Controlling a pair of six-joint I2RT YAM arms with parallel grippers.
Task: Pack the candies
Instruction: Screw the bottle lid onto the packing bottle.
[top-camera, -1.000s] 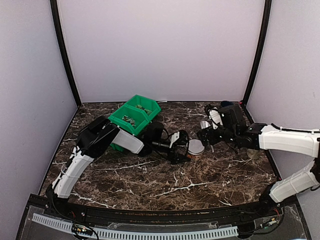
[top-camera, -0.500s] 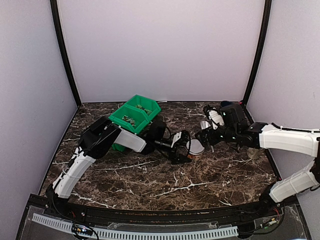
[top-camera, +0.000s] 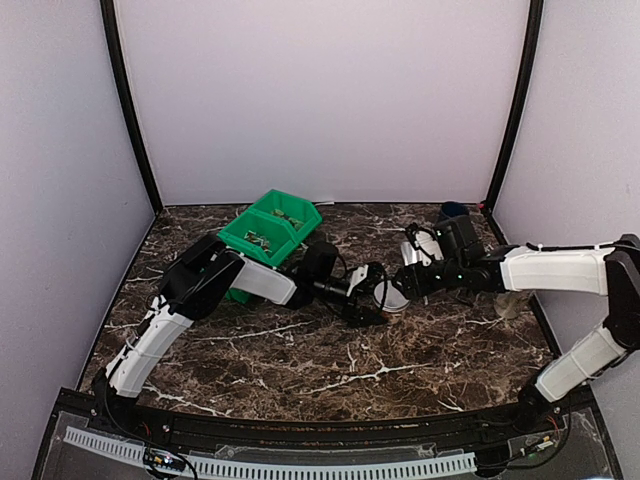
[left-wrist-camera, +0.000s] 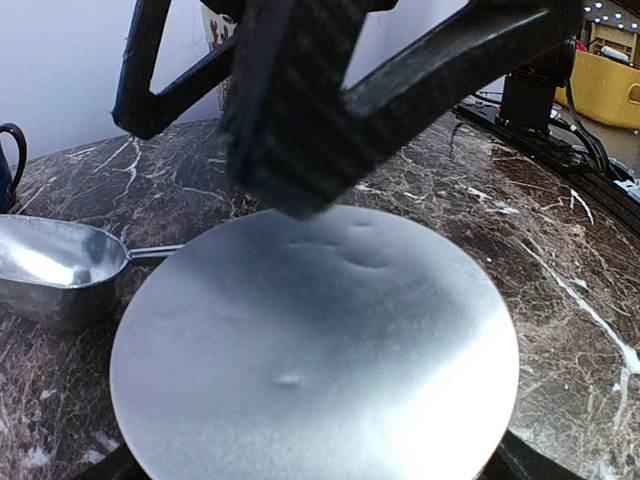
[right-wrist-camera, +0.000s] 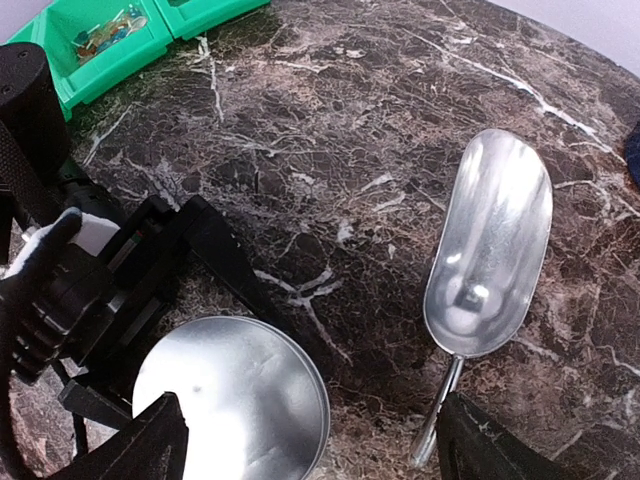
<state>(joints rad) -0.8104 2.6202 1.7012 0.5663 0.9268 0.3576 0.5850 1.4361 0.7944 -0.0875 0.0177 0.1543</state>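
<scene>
Candies (right-wrist-camera: 105, 25) lie as tiny mixed-colour pieces in a compartment of the green bin (right-wrist-camera: 120, 55). A round silvery lid (right-wrist-camera: 230, 400) sits on a small jar mid-table, and the jar under it is almost fully hidden. My left gripper (top-camera: 378, 298) is open, one black finger on each side of the lid (left-wrist-camera: 310, 350), close to its rim. My right gripper (right-wrist-camera: 315, 455) is open just above and to the right of the lid (top-camera: 393, 293). One of its fingers hangs over the lid and the other near the scoop's handle. It holds nothing.
A metal scoop (right-wrist-camera: 490, 250) lies empty on the marble just right of the lid, handle towards the near side. The green bin (top-camera: 270, 230) stands tilted at the back left, behind my left arm. A dark blue mug (top-camera: 453, 211) is at the back right corner.
My left gripper has barely moved, its fingers still at the lid. My right gripper has come down over the lid. Both pairs of jaws have narrowed a little.
</scene>
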